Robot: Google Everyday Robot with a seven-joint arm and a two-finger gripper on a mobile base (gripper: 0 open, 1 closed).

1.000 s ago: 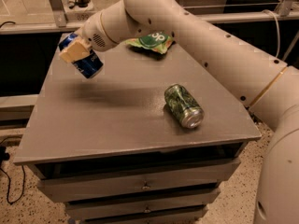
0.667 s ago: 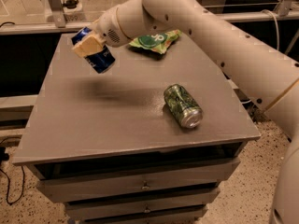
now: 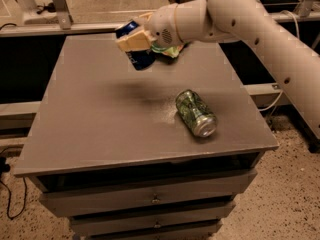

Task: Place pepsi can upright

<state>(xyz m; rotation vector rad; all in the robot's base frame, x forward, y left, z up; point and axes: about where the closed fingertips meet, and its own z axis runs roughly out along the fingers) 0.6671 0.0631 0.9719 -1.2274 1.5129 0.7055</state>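
Camera view shows the white arm [image 3: 260, 29] reaching in from the right across the far part of the grey surface [image 3: 90, 129]. Its pincer [image 3: 132, 42] hangs above the far middle of the surface, with its beige fingers [image 3: 131, 43] clamped on the pepsi can [image 3: 140, 60]. The dark blue can is off the surface and tilted, its upper end leaning to the far left and its lower end pointing down toward the near right. A soft shadow [image 3: 131, 91] lies on the surface beneath it.

Just behind the pincer and partly hidden by it, a crumpled green and yellow snack bag [image 3: 169, 51] rests at the far side of the surface. What it holds cannot be seen.

A green patterned can [image 3: 195, 112] lies on its side on the right half of the surface, well apart from the held can. Its silver end [image 3: 205, 128] faces the near right edge, and whether it is opened cannot be told.

Below the surface, the cabinet has stacked drawers [image 3: 150, 200], all closed, so their contents are hidden. A speckled floor [image 3: 280, 204] lies to the near right.
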